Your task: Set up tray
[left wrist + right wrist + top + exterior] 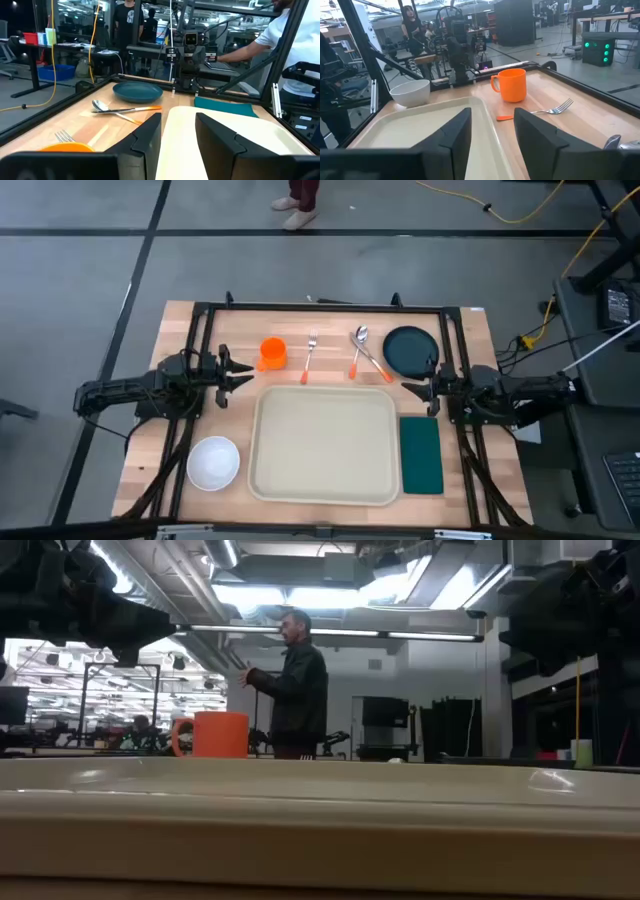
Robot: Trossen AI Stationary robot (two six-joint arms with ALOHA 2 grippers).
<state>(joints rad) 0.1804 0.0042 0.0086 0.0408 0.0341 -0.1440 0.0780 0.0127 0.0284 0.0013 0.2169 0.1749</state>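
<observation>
The tray bears no readable writing.

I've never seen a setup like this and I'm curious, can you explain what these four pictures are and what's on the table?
It is a two-armed robot at a wooden table. One picture looks straight down, one looks level across the tabletop, and two come from cameras on the wrists. The left gripper and right gripper hover at opposite sides, both open and holding nothing. Between them lies the tray, bare. Around it are an orange mug, a fork, a spoon, a dark plate, a green napkin and a white bowl. A person stands in the room behind.
</observation>
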